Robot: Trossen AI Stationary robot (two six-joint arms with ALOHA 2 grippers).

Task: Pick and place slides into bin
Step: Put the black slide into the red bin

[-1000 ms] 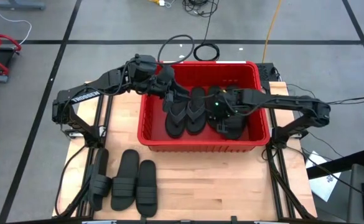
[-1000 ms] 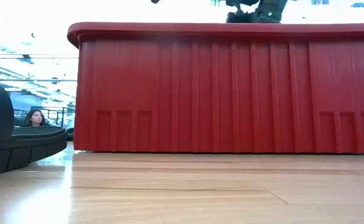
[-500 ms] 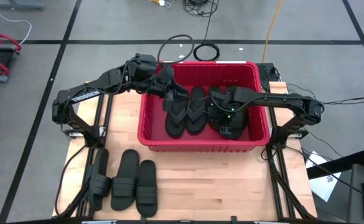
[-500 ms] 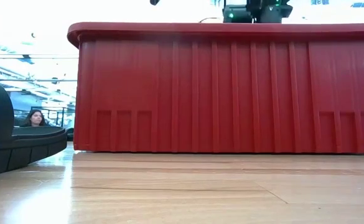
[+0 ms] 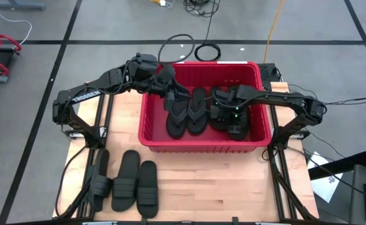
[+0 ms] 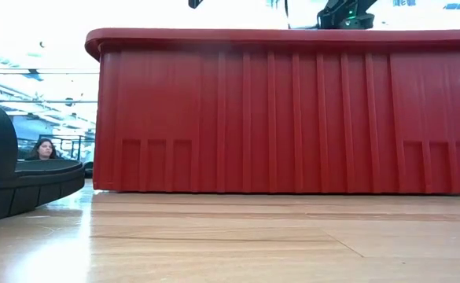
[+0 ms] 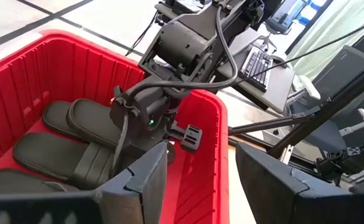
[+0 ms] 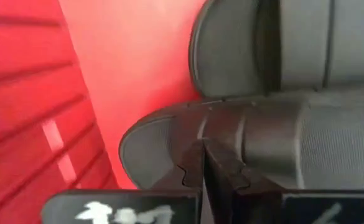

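over the last second we see the right gripper [image 5: 223,114], fingers together, shift rightward over the slides [image 5: 229,119] inside the red bin [image 5: 198,143]. left gripper [image 5: 169,95] hovers parted over the bin's back-left corner, holding nothing; three slides [image 5: 126,185] wait on the table.

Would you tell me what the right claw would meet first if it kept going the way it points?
Probably the slide directly ahead of the shut right claw, inside the bin; depth is unclear.

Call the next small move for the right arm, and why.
Probably lift the right gripper straight up out of the bin. Its fingers are shut and empty over slides already lying inside, while three slides wait on the table. The left gripper hangs open over the bin's far left corner.
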